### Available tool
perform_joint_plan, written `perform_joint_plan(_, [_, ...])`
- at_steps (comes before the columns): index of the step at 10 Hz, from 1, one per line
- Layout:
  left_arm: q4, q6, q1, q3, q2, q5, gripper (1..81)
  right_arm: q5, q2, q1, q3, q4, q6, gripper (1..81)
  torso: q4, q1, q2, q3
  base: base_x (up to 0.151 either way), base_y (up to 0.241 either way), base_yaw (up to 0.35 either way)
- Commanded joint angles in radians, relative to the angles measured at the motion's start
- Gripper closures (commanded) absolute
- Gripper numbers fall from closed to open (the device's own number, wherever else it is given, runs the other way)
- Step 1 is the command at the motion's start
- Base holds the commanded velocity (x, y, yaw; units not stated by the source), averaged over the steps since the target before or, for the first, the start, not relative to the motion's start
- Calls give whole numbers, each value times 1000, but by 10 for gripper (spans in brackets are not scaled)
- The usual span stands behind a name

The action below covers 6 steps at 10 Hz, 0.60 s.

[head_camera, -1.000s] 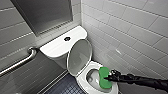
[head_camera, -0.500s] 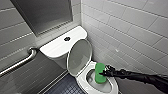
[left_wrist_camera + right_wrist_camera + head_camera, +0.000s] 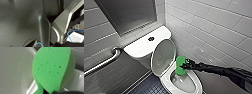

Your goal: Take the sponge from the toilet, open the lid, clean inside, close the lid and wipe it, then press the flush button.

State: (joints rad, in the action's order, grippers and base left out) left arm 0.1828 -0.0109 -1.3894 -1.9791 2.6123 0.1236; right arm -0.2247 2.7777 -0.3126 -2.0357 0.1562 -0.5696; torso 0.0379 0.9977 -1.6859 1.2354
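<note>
Green sponge (image 3: 179, 61) in right gripper (image 3: 183, 67) — lid (image 3: 163, 57) up.

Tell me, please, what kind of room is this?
Most likely a bathroom: a white toilet with its lid raised, a metal grab bar on the tiled wall, and the right end effector holding a green sponge over it.

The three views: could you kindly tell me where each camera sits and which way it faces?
Head view: high on the robot, facing forward and down at the toilet, lid raised; the right arm enters from the picture's right, its tool holding the sponge.
Left wrist view: on the left wrist, facing the robot's own dark panels and blue cable.
Right wrist view: on the right wrist, close on the sponge.
Shared: head and right wrist views both show the sponge.
</note>
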Motion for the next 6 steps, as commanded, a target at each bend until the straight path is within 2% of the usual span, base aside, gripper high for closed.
perform_joint_plan(1, [-5,5,-20,11,-12,83,10,-21,62,97,-71,-20,-3,811,0,0,0,0,0,0,0])
perform_joint_plan(4, [-5,5,-35,13,-14,82,10,5,84,5,-151,-18,-4,811,0,0,0,0,0,0,0])
perform_joint_plan(6, [-5,5,-35,16,-12,82,10,28,42,-15,-141,-24,-6,811,0,0,0,0,0,0,0])
